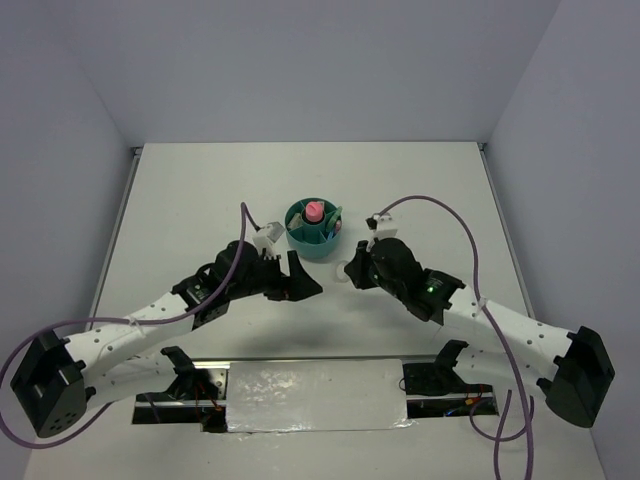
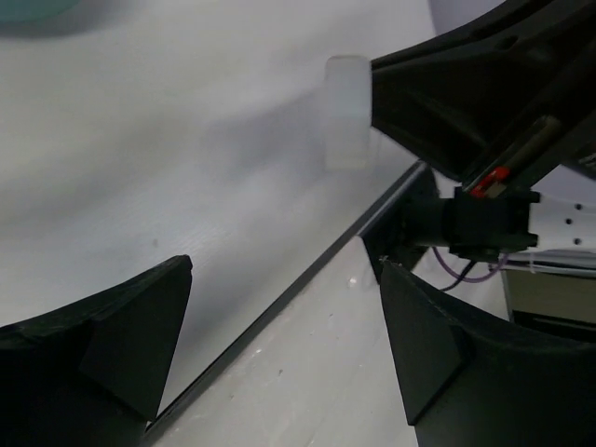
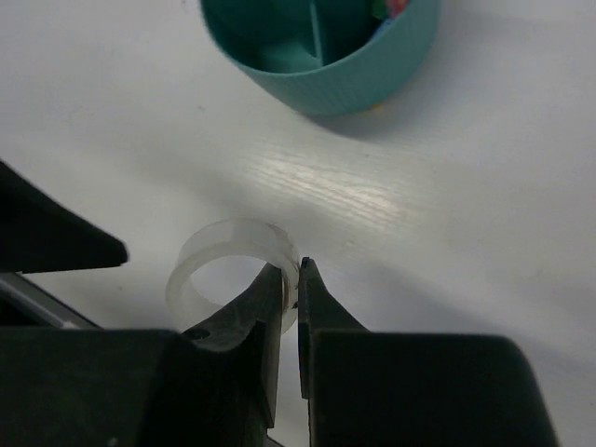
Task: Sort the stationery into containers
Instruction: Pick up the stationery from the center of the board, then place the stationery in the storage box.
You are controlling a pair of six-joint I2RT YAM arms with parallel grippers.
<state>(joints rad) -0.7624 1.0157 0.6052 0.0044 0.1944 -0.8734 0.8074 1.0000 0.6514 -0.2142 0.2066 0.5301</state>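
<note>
**Clear tape ring pinched by its wall, the teal organiser just beyond**

The tape ring is held above the worktop, just short of the teal organiser. The right hand has one finger inside the hoop and one outside, pressed together on the thin wall. The hold looks narrow, so the handover should be slow and steady, high enough to clear the organiser's rim. The left hand can then carry the ring over a compartment with free room before letting go, since a quick swing could twist the ring loose. The left hand is spread wide and holds nothing. It sits close by and should move in to take the ring.
</note>
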